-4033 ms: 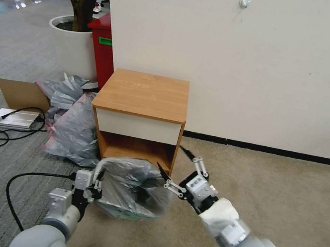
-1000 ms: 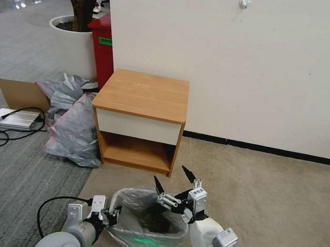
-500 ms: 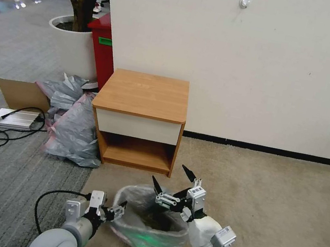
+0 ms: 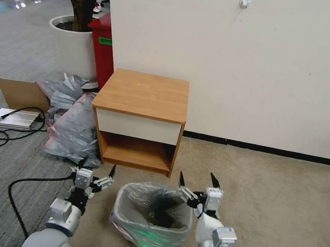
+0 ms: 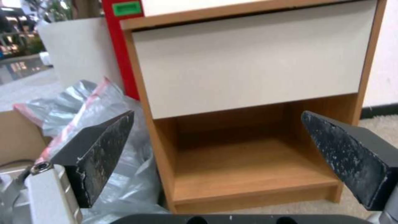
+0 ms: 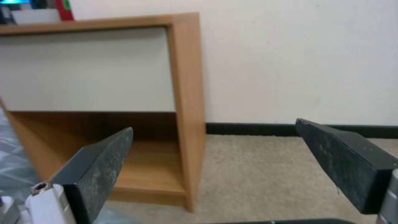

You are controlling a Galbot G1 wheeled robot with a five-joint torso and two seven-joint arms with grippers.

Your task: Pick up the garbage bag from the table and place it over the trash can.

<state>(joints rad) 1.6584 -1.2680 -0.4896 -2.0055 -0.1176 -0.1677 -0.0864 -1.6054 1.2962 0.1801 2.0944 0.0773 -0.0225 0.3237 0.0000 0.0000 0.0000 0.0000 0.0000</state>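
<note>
Nearest the robot: the trash can [image 4: 147,239] stands on the beige carpet between the two arms, with the garbage bag [image 4: 153,208] already lining it. The bag's mouth is folded out over the rim on all visible sides, grey film hanging down the outer walls, and a pink strip shows low at the left foot. A green glow shows through the plastic at the near wall.

Left gripper [image 4: 96,171]: just left of the can, clear of the bag, fingers spread wide, nothing held. Its wrist view confirms an empty gap, looking at the white drawer front [image 5: 253,59].

Right gripper [image 4: 197,181]: at the can's far right corner, fingers spread wide, empty. The inner fingertip is close to the bag rim; contact cannot be confirmed.

Beyond the can: the table [image 4: 144,94], top bare, against the wall. To its left, a heap of spare grey bags [image 4: 71,128] on the floor.

Judgement: placement looks essentially complete; step in hand is release and clearing. Next move calls for drawing both arms away without snagging the thin film, since a caught edge could pull the rim off.
</note>
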